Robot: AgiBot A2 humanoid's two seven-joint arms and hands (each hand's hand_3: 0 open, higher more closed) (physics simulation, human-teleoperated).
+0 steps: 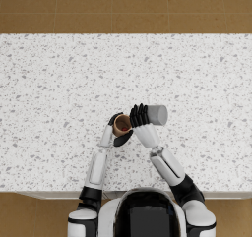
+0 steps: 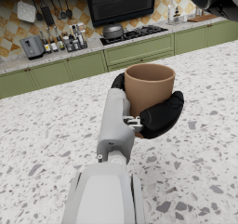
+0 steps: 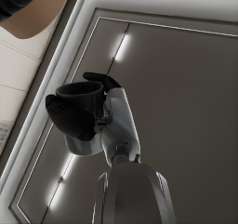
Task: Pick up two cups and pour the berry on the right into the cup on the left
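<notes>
Above the near middle of the speckled table [image 1: 59, 83], the left hand [image 1: 117, 131] grips the brown cup [image 1: 121, 125] upright. Just to its right, the right hand [image 1: 140, 117] holds the grey cup [image 1: 157, 115] tipped on its side, mouth toward the brown cup.

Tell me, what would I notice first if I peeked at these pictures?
Two cups meeting in the air above the speckled white counter. The left hand holds a brown cup upright, and the right hand tips a grey cup on its side, mouth toward the brown one. In the left wrist view, a green kitchen stands behind.
</notes>
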